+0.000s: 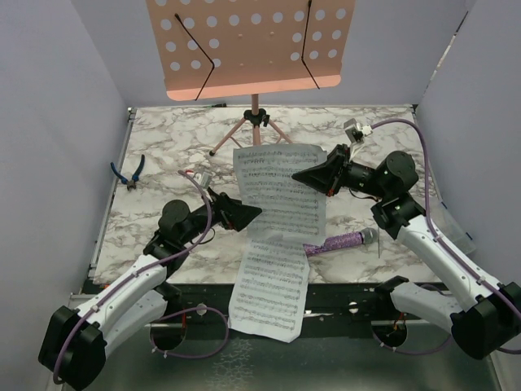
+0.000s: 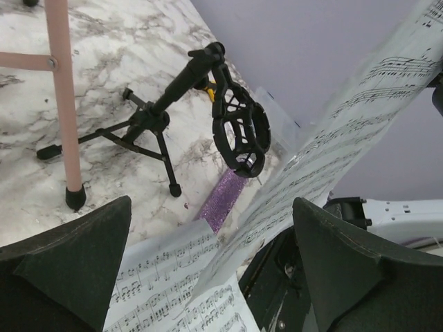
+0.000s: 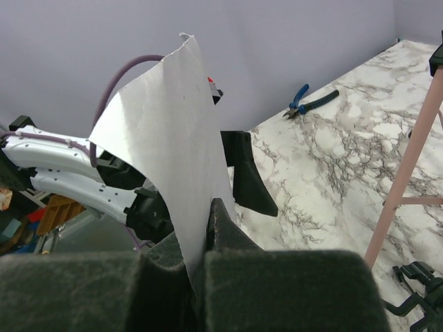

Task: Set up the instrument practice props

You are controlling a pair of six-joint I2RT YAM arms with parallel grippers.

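Note:
The pink perforated music stand point(image 1: 252, 49) rises at the back on tripod legs point(image 1: 254, 124). My right gripper point(image 1: 303, 175) is shut on the edge of a white sheet-music page point(image 1: 277, 191), lifted and curving, its blank back in the right wrist view point(image 3: 166, 124). A second page point(image 1: 269, 285) lies flat and overhangs the table's front edge. My left gripper point(image 1: 247, 213) stands open at the lifted page's left edge, the paper between its fingers point(image 2: 211, 207) and untouched. The glittery purple microphone point(image 1: 342, 242) lies right of the pages. The small black tripod shock-mount point(image 2: 235, 128) stands beyond it.
Blue-handled pliers point(image 1: 129, 171) lie at the table's left edge. Grey walls close in the left, back and right. One pink stand leg point(image 2: 62, 104) comes down beside the shock-mount. A black rail point(image 1: 342, 297) runs along the front edge.

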